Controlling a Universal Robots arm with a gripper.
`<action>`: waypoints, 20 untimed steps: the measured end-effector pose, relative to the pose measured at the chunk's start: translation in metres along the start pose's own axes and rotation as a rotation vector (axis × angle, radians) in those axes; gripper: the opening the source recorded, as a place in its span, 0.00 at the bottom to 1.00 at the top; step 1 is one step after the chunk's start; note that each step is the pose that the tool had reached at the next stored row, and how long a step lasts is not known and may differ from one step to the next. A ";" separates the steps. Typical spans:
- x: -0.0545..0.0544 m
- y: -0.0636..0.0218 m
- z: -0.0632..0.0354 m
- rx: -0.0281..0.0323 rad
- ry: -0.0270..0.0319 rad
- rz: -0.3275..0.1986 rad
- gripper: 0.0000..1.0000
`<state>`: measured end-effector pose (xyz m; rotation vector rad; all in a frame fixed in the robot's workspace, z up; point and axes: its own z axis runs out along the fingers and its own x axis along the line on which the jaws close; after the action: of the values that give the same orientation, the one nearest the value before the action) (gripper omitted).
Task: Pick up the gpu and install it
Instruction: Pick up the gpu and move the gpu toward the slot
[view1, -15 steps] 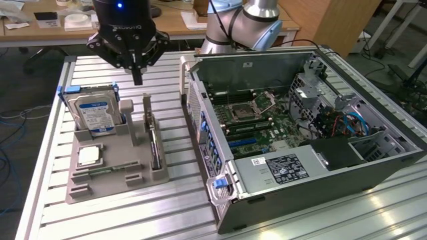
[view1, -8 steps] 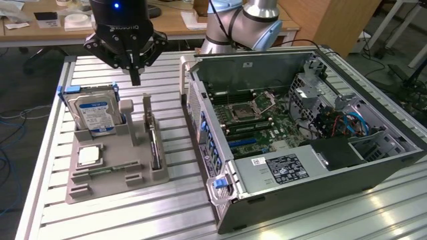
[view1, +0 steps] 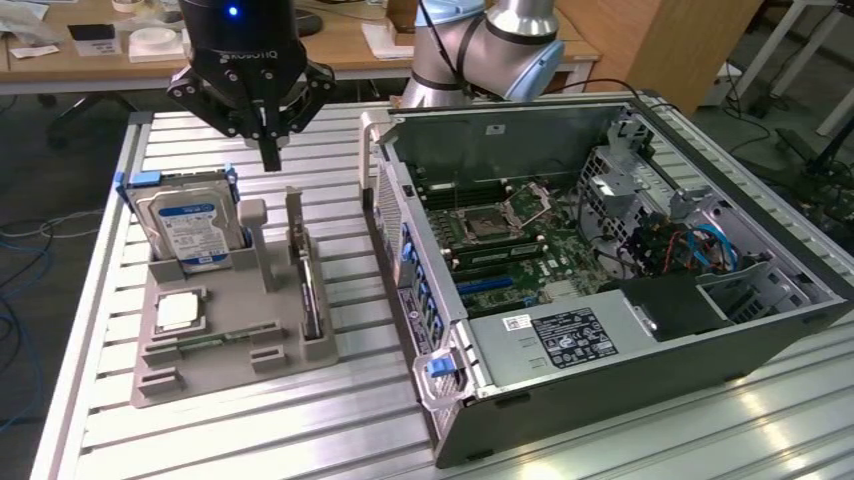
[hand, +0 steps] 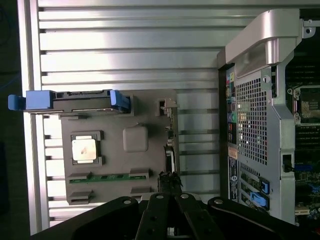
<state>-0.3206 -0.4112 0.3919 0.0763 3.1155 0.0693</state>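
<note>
The gpu (view1: 310, 292) is a thin dark card standing edge-on in a slot at the grey holder's (view1: 227, 375) side nearest the computer case, its grey metal bracket (view1: 294, 212) at the far end. In the wrist view the gpu (hand: 171, 145) is a slim strip along the holder's (hand: 135, 107) edge. My gripper (view1: 271, 160) hangs well above the gpu, touching nothing. Its fingers (hand: 159, 212) are shut together with nothing between them.
The holder also carries a blue-and-white-labelled hard drive (view1: 194, 228), a square silver chip (view1: 178, 312) and a memory stick (view1: 214, 342). The open computer case (view1: 801, 320) lies at the exterior view's right, its motherboard (view1: 501, 235) with blue slots (view1: 497, 286) exposed. Slatted aluminium table (view1: 267, 430).
</note>
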 end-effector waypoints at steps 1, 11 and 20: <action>0.000 0.0000 0.0000 0.0000 0.0000 0.000 0.11; 0.000 0.0000 0.0000 0.0000 0.0000 0.000 0.24; 0.000 0.0000 0.0000 0.0000 0.0001 0.000 0.58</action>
<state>-0.3206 -0.4112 0.3920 0.0763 3.1155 0.0693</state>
